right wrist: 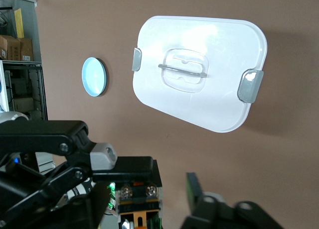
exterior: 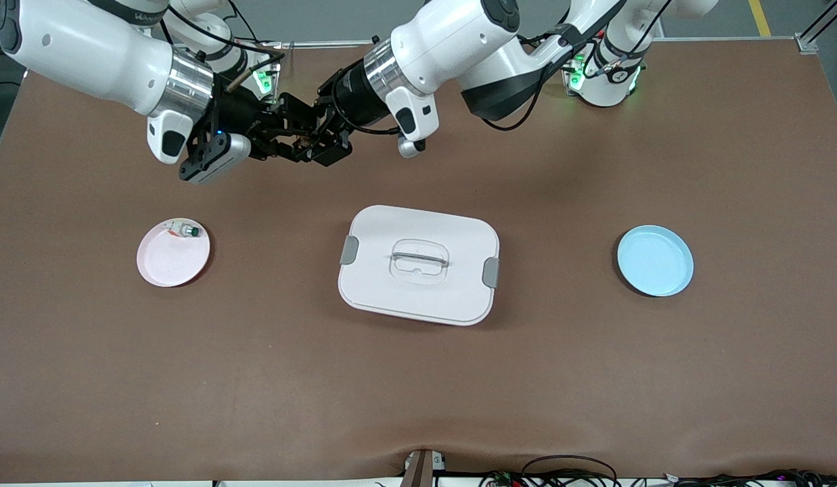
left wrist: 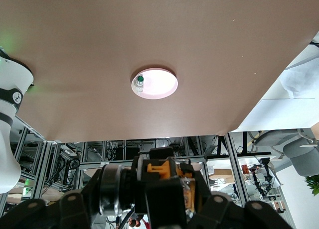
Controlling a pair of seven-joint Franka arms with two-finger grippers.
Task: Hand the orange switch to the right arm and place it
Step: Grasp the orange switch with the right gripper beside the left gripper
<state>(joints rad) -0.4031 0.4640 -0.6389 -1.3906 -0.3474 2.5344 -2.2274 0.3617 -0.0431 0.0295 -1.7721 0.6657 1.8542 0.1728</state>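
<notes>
The orange switch (exterior: 302,143), a tiny black block with an orange middle, hangs in the air over the table's edge by the robot bases. My left gripper (exterior: 323,145) is shut on it. In the left wrist view the orange switch (left wrist: 167,171) sits between the black fingers (left wrist: 172,204). My right gripper (exterior: 283,135) meets it from the right arm's end, open, with its jaws on either side of the switch. In the right wrist view the switch (right wrist: 140,195) shows its two screws, and a gap remains between it and one of my fingers (right wrist: 194,191).
A white lidded box (exterior: 418,265) lies mid-table. Toward the right arm's end sits a pink plate (exterior: 171,264) holding a small silver-white part with a green cap (exterior: 187,231). A blue plate (exterior: 655,261) sits toward the left arm's end.
</notes>
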